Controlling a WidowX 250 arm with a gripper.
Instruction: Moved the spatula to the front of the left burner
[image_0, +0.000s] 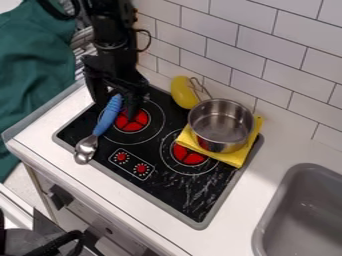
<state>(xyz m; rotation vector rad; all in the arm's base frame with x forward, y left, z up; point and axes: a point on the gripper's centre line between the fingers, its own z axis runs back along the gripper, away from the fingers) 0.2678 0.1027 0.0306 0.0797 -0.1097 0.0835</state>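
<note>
The black gripper (117, 99) hangs over the back left of the stove, above the left burner (131, 120). Its fingers stand apart, and the upper end of a blue handle shows between them. That handle belongs to the spatula (109, 116), which lies slanting along the left side of the burner. The silver metal end of the spatula points toward the viewer and lies at the stove's front left edge, beside the control knobs. Part of the burner's rear is hidden by the gripper.
A steel pot (221, 125) sits on a folded yellow cloth (231, 158) at the right burner. Behind it, a yellow object (183, 92) lies by the tiled wall. A grey sink (302, 212) is at the lower right, and green fabric (37, 75) hangs at the left.
</note>
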